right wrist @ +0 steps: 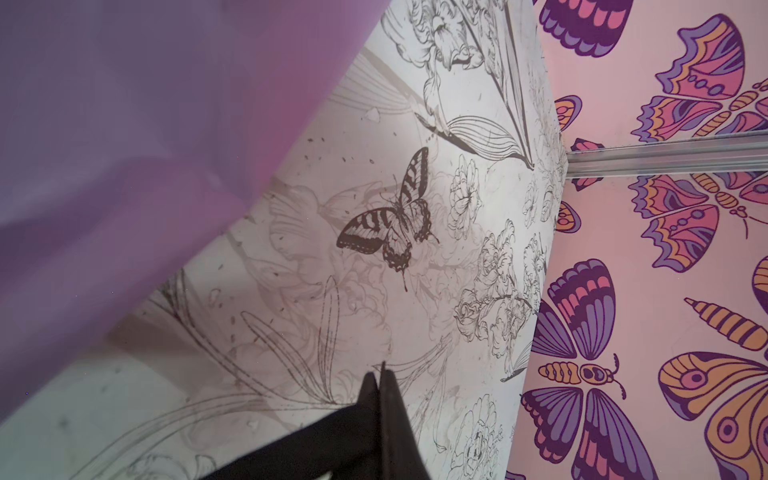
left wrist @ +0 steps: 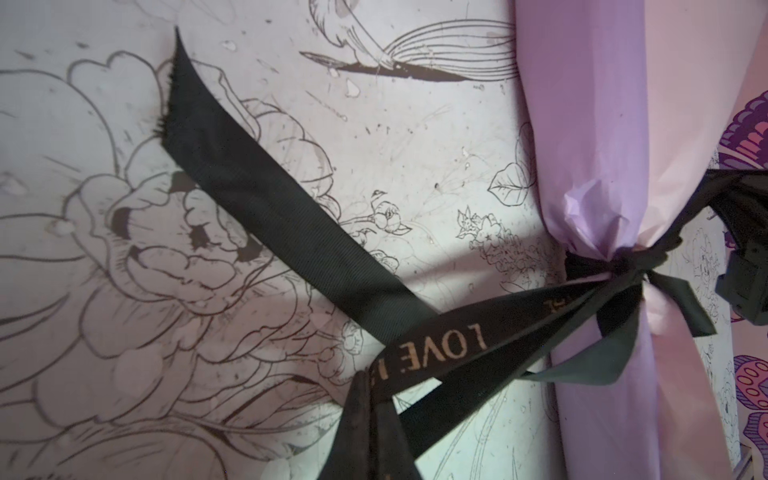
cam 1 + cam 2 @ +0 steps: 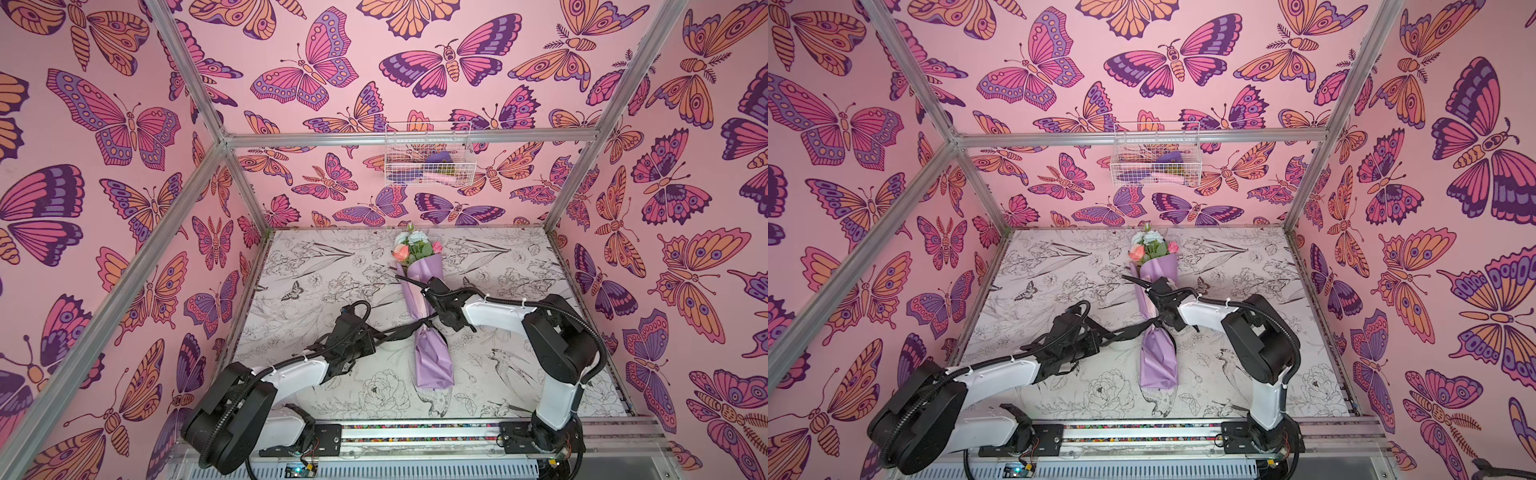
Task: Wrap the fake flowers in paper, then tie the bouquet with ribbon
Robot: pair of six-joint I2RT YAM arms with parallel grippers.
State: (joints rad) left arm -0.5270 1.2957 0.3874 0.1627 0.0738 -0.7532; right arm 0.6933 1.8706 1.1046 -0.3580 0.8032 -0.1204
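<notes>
Nearest me, the wrapped stem end of the bouquet [image 3: 432, 357] lies flat on the table [image 3: 316, 266], about midway between the two arms. Its long axis runs from near to far and leans slightly, with the stem end a touch to the right and the head a touch to the left.

Just past that flared end, a black ribbon [image 2: 291, 232] cinches the lilac paper into a tight waist and is knotted there. One loose tail of it lies across the printed flowers on the table.

My left gripper [image 2: 368, 386] sits to the left of the waist. Its fingers are pressed together on a strand of the ribbon, which runs taut to the knot. My right gripper [image 1: 381, 374] is just to the right of the bouquet, beside the wrapper, and its fingers are also clamped together on a black strand.

Farther on, the paper opens into a cone, and the blooms [image 3: 411, 247] point toward the back wall. They are coral, pale blue-white and pink, with green leaves.

A wire basket [image 3: 428, 158] hangs on that wall above them.
</notes>
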